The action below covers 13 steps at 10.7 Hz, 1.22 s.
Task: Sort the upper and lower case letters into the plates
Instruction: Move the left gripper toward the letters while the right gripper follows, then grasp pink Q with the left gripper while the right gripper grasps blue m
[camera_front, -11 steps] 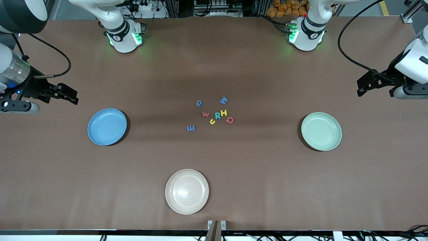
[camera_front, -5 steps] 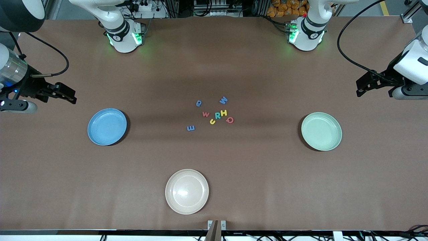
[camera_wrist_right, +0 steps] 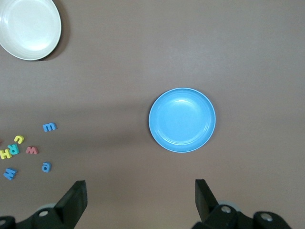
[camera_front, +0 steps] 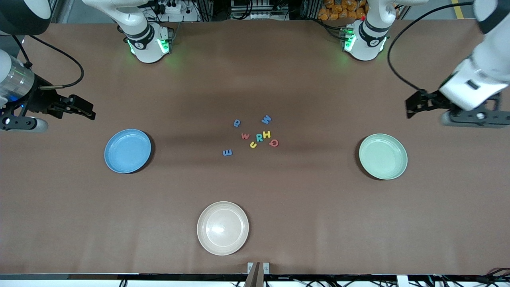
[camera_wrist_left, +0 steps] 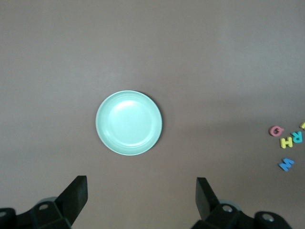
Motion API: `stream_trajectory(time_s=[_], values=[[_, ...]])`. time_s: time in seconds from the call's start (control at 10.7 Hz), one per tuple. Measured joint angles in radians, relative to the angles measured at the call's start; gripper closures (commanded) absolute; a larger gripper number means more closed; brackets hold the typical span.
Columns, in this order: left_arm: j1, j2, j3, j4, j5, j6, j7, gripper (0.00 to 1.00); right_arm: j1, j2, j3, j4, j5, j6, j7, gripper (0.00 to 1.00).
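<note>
Since a second ago, your left end effector (camera_front: 412, 108) has swung inward above the mint plate (camera_front: 383, 156) at three o'clock; both end effectors (right (camera_front: 85, 111) above the blue plate (camera_front: 127, 150)) gape empty. All eight letters (camera_front: 255, 135) sit mid-tabletop, unsorted.

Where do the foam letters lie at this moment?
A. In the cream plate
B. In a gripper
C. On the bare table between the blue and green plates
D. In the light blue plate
C: the letters lie clustered on the table, all plates empty.
</note>
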State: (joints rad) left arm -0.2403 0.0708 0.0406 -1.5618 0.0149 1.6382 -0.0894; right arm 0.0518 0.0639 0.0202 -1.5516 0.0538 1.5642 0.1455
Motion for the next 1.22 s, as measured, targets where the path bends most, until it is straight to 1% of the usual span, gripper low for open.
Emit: stream_trajectory(time_s=[0.19, 0.37, 0.66, 0.94, 1.22], values=[[-0.037, 0.031, -0.006, -0.002, -0.048, 0.023, -0.041, 0.0, 0.001, 0.001, 0.002, -0.001, 0.006, 0.004, 0.0, 0.0], [-0.066, 0.065, -0.026, -0.007, -0.069, 0.045, -0.155, 0.0, 0.007, 0.003, 0.004, -0.003, 0.007, 0.009, 0.0, 0.0], [-0.165, 0.118, -0.047, -0.022, -0.07, 0.106, -0.424, 0.0, 0.015, 0.008, 0.005, -0.003, 0.012, 0.027, 0.0, 0.0], [-0.285, 0.189, -0.051, -0.066, -0.07, 0.222, -0.716, 0.0, 0.036, 0.022, 0.008, -0.006, 0.025, 0.039, 0.0, 0.0], [-0.376, 0.28, -0.052, -0.082, -0.093, 0.339, -0.967, 0.0, 0.07, 0.052, 0.01, -0.016, 0.032, 0.078, 0.001, 0.0]])
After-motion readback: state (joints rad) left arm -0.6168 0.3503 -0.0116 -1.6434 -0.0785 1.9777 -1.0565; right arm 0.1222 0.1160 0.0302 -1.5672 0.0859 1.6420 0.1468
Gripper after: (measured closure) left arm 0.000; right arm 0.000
